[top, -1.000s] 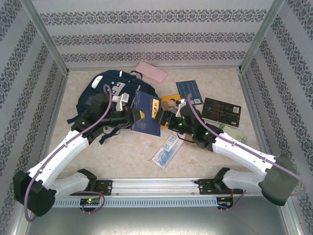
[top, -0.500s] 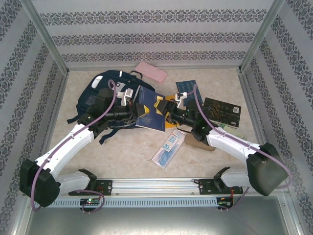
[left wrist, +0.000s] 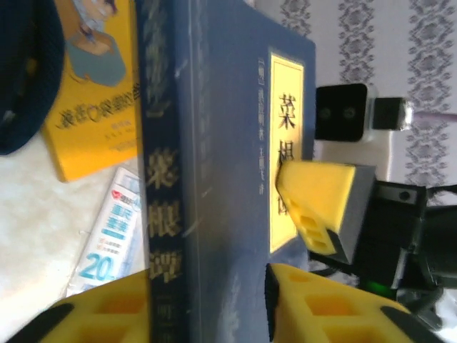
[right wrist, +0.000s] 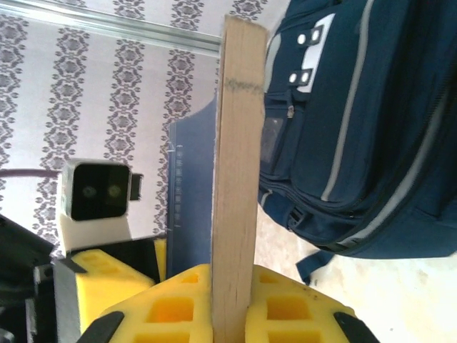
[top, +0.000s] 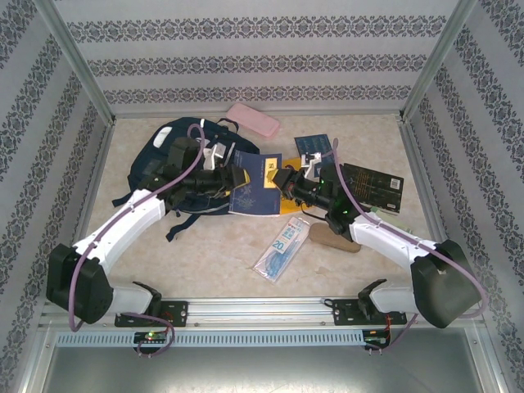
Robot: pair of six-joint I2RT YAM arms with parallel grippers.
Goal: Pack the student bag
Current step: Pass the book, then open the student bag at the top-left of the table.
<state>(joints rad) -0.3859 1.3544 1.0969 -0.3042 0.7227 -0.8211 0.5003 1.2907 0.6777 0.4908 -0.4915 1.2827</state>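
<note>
The student bag (top: pixel 174 157) lies at the back left of the table, navy with grey stripes; in the right wrist view the bag (right wrist: pixel 357 121) sits just beyond the book. A dark blue book (top: pixel 255 190) with a yellow title label hangs between the two arms. My right gripper (top: pixel 284 181) is shut on its beige page edge (right wrist: pixel 235 143). My left gripper (top: pixel 231 178) straddles the spine end of the book (left wrist: pixel 214 143), its fingers (left wrist: pixel 321 307) standing wider than the book is thick. The right arm's yellow finger (left wrist: pixel 321 207) presses the cover.
A pink pencil case (top: pixel 252 119) lies behind the bag. A yellow book lies under the held book and a plastic packet (top: pixel 282 246) in front of it. A blue booklet (top: pixel 315 149), a dark book (top: pixel 370 187) and a tan flat piece (top: pixel 332 239) lie to the right.
The right gripper closed on the book's page edge. The left gripper's jaws spread apart around the spine. Both arms and the book shifted towards the back of the table.
</note>
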